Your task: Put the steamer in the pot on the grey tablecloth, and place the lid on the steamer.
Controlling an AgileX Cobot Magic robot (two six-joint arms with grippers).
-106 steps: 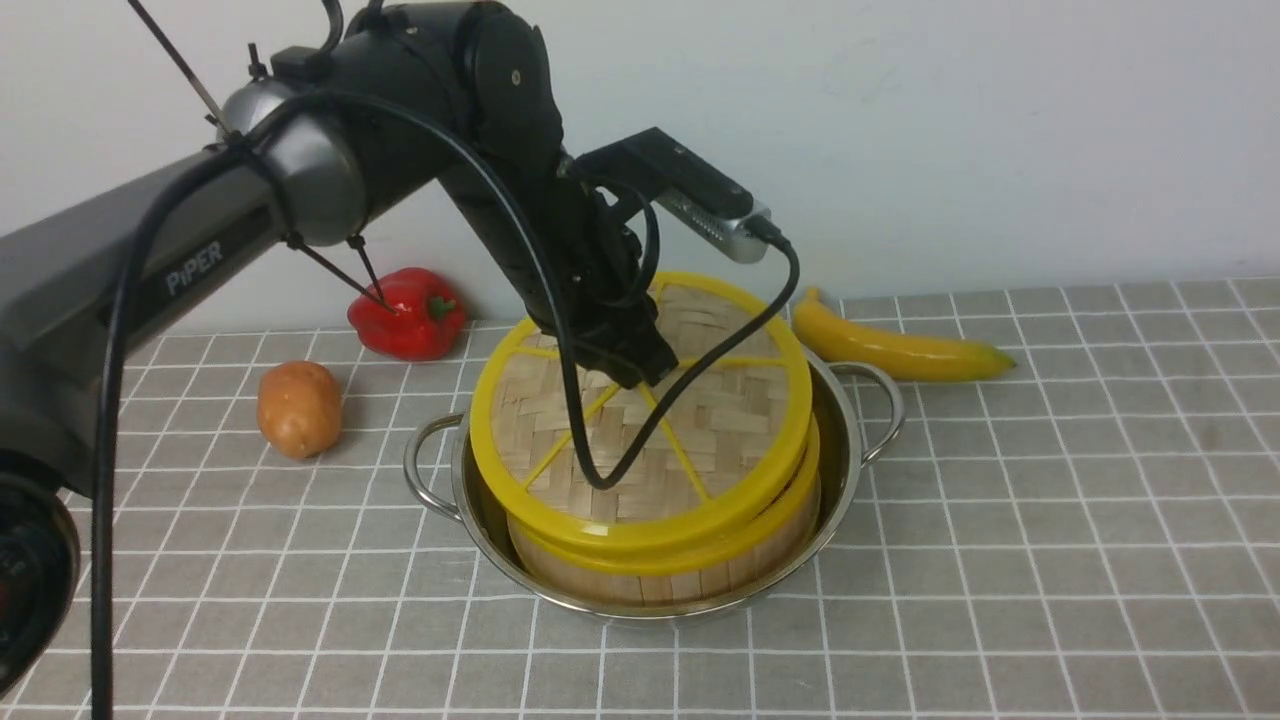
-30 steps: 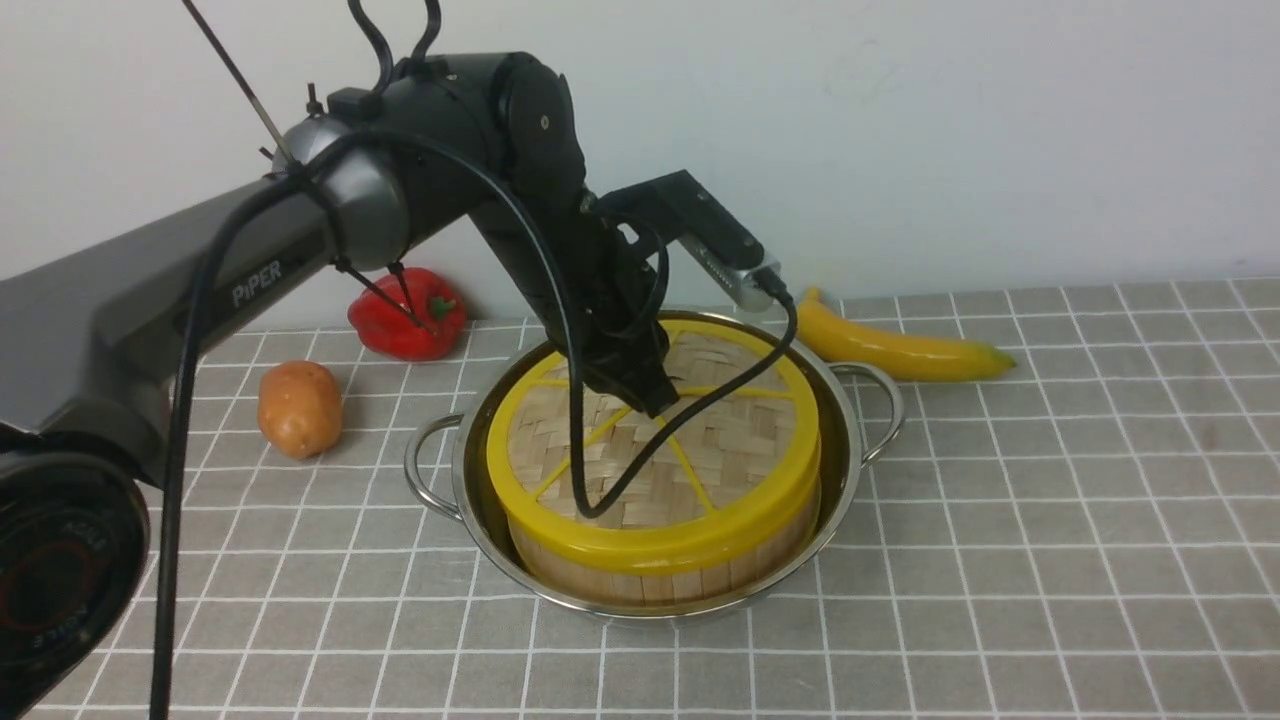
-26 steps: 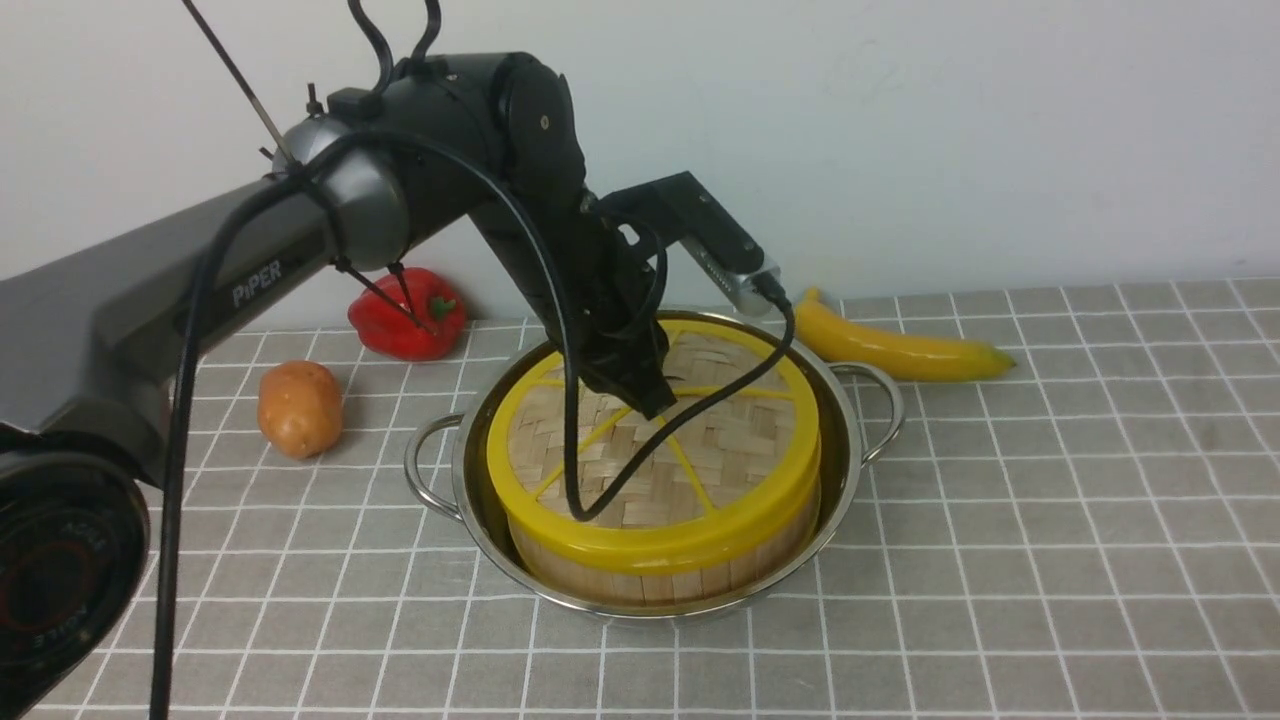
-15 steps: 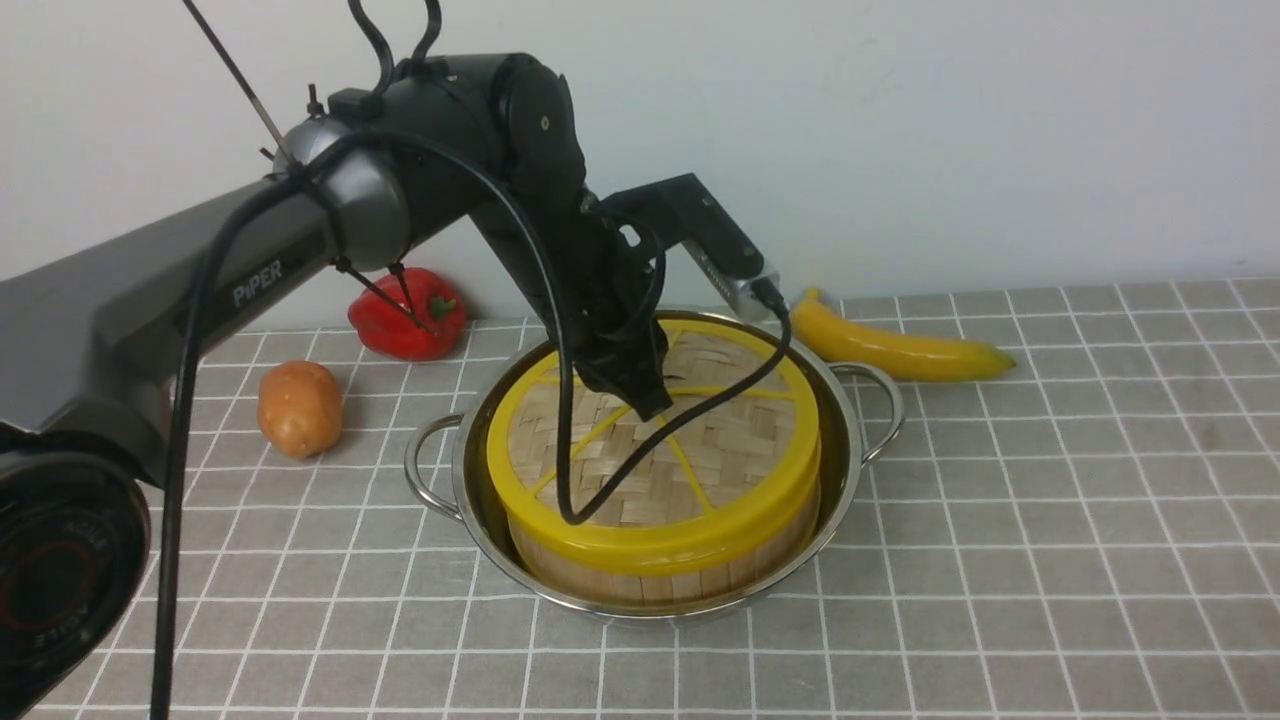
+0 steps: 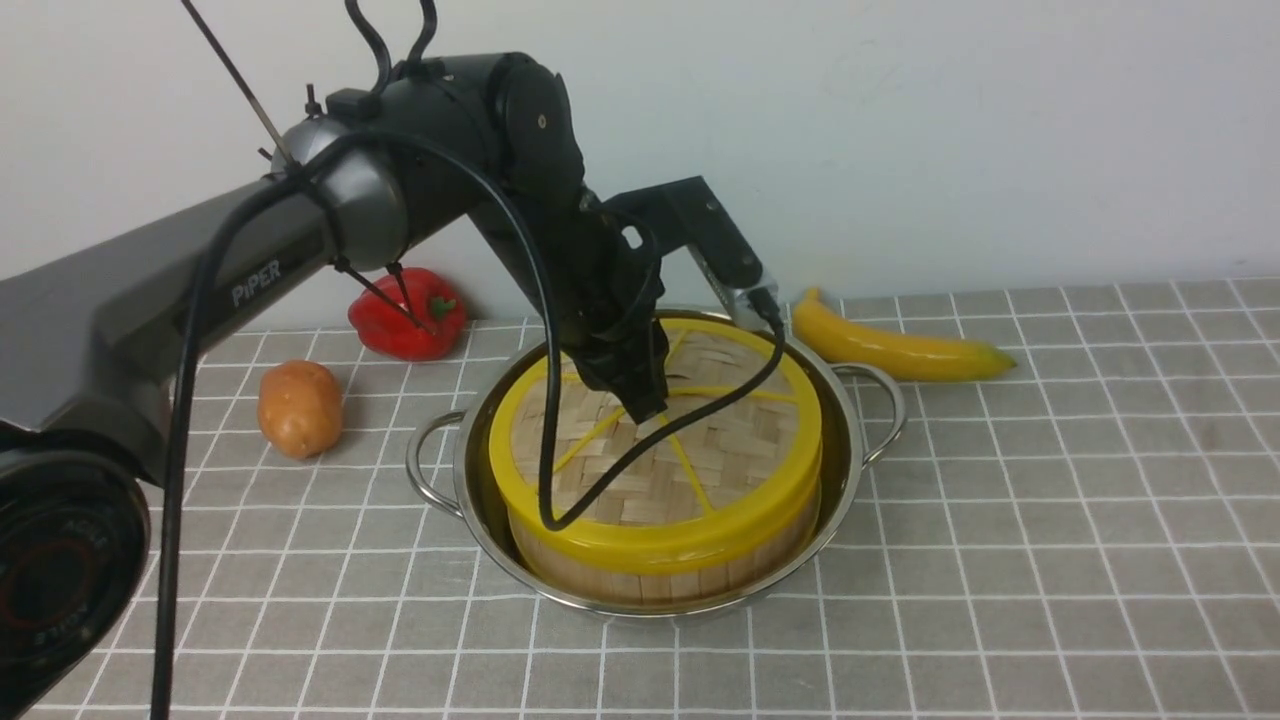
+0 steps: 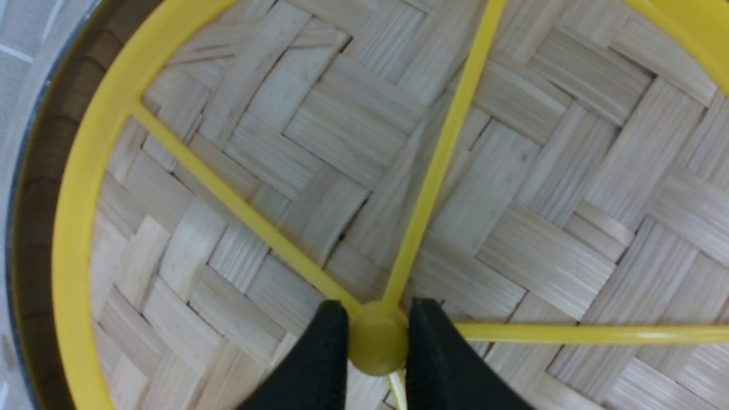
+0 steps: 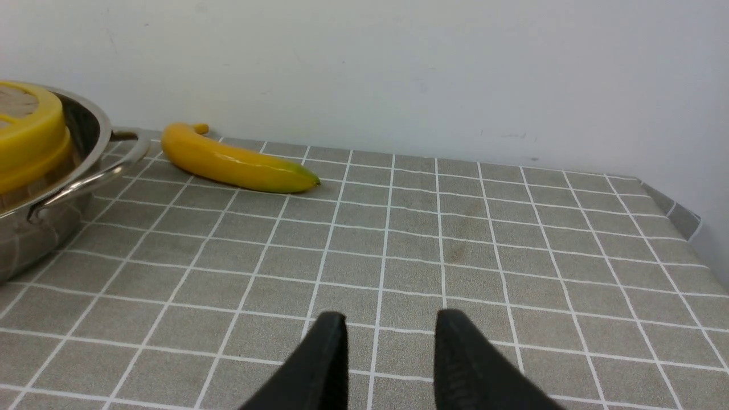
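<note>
The steel pot (image 5: 850, 470) stands on the grey tablecloth (image 5: 1000, 520) with the bamboo steamer (image 5: 660, 575) inside it. The woven lid (image 5: 700, 470) with its yellow rim lies flat on the steamer. My left gripper (image 5: 648, 408) holds still at the lid's middle. In the left wrist view my left gripper (image 6: 376, 330) is shut on the lid's yellow centre knob (image 6: 377, 341), where the spokes meet. My right gripper (image 7: 390, 324) hovers low over bare cloth to the right of the pot (image 7: 57, 188), open, nothing between its fingers. The right arm is outside the front view.
A banana (image 5: 895, 345) lies behind the pot's right handle, near the wall. A red pepper (image 5: 408, 312) and a potato (image 5: 298, 408) sit left of the pot. The left arm's cable (image 5: 560, 510) droops onto the lid. The cloth's right edge (image 7: 678, 216) shows.
The lid, tilted above the steamer 3.5 s ago, now lies flat on it. Over the last second the left wrist has turned slightly; the cable loop has slid left.
</note>
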